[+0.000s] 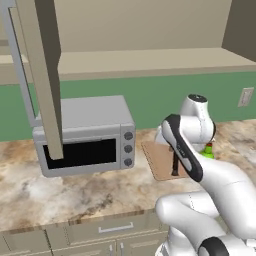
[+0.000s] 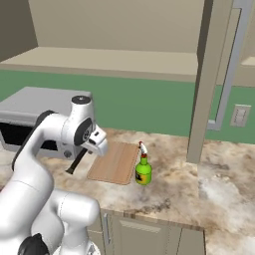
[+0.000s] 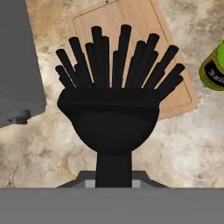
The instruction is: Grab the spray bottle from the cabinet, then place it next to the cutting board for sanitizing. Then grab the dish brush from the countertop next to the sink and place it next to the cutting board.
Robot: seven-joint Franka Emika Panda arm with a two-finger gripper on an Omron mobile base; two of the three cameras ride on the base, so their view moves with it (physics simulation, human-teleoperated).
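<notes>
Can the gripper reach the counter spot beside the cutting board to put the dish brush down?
Probably yes. The gripper, shut on the dish brush, hangs over the cutting board; bare countertop lies between board and toaster oven.

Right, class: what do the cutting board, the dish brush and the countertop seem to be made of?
Cutting board: apparently wood, matte, light brown with fine grain lines.
Dish brush: probably plastic, uniformly black, thick stiff bristles, dull sheen.
Countertop: looks like polished stone, with beige-brown marbled veining.
</notes>
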